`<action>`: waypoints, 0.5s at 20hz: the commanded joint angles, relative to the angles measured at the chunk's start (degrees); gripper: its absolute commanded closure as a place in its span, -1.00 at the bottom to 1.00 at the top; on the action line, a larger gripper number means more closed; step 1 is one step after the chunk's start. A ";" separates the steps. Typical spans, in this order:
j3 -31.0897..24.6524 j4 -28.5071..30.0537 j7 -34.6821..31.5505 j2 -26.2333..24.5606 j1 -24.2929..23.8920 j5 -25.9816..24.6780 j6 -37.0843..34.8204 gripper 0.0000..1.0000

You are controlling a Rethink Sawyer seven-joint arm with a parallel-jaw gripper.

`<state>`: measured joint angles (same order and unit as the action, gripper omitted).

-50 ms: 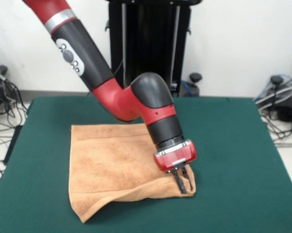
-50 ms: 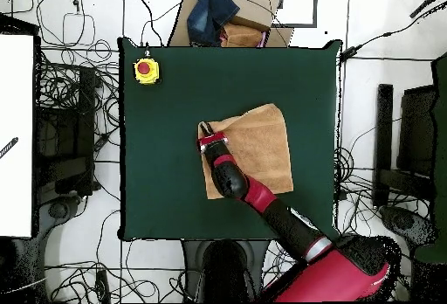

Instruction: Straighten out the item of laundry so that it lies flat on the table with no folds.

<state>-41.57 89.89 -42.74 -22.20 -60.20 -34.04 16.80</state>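
The orange-tan terry towel [image 1: 114, 165] lies a little left of centre on the green tabletop [image 1: 243, 160], its near edge lifted in a fold (the near left corner juts toward the front). The hand [image 1: 182, 180] presses down at the towel's near right corner, fingers narrow, apparently pinching the cloth. A yellow-and-red button [image 2: 146, 70] sits at a tabletop corner.

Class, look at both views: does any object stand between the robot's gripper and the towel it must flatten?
Nothing visible does. The gripper is already down at the towel, at its folded corner. The only other object on the table, a yellow button box, sits far off near a corner.
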 commanded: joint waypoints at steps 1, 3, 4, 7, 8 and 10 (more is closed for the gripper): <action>8.43 -8.56 -15.45 2.08 0.82 4.66 -0.84 1.00; 8.08 -8.43 -15.56 1.90 0.40 4.33 -1.08 1.00; 8.69 -7.91 -16.19 2.48 0.68 5.32 -0.17 1.00; 8.92 -6.11 -17.09 3.87 0.13 6.26 1.41 1.00; 8.32 -5.67 -16.97 3.89 -0.56 5.58 1.46 1.00; 6.84 -5.04 -16.95 3.29 -2.33 3.92 1.55 1.00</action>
<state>-40.53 90.94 -42.75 -20.31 -61.07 -33.14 16.80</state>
